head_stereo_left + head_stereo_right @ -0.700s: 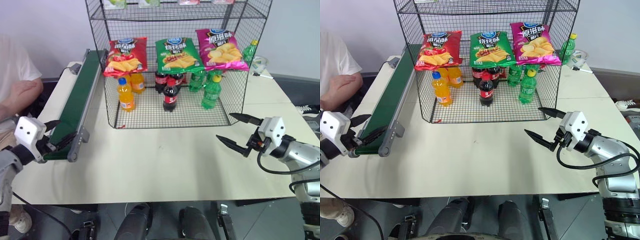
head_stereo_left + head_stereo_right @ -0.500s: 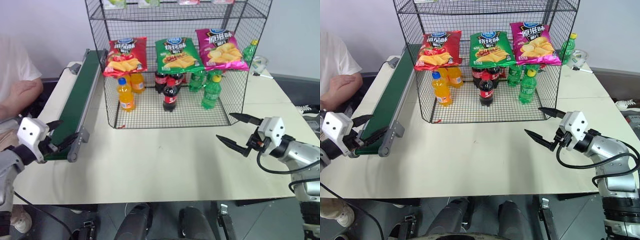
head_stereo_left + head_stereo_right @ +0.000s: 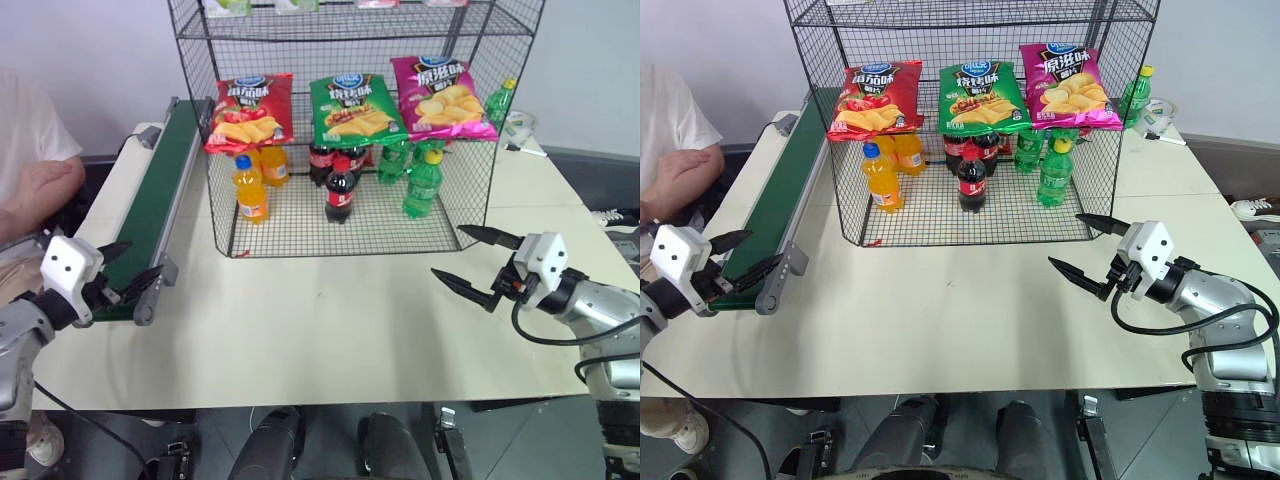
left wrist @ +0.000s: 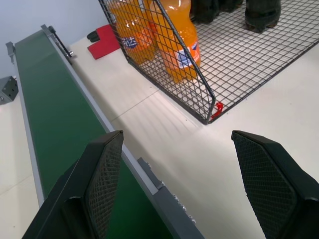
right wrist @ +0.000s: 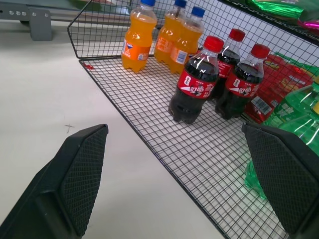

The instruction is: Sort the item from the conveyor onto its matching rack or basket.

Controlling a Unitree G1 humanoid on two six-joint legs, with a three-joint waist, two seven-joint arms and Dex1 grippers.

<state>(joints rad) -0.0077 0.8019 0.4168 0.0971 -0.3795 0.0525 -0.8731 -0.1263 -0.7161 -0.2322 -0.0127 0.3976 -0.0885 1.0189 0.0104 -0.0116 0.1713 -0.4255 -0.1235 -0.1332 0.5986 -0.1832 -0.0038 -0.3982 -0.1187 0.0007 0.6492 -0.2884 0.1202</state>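
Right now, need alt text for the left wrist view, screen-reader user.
The left pincer hangs open and empty over the near end of the dark green conveyor and the white table. Beyond it stands a corner of the wire-mesh rack, with orange soda bottles inside on its floor.

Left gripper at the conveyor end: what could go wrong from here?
1. The left gripper hangs open right at the conveyor end; advancing could strike the grey side rail.
2. A person's hand rests beside the belt, close to that arm's sweep.
3. The red crisp bag sits on the rack; nothing shows on the belt, so closing may grab air.
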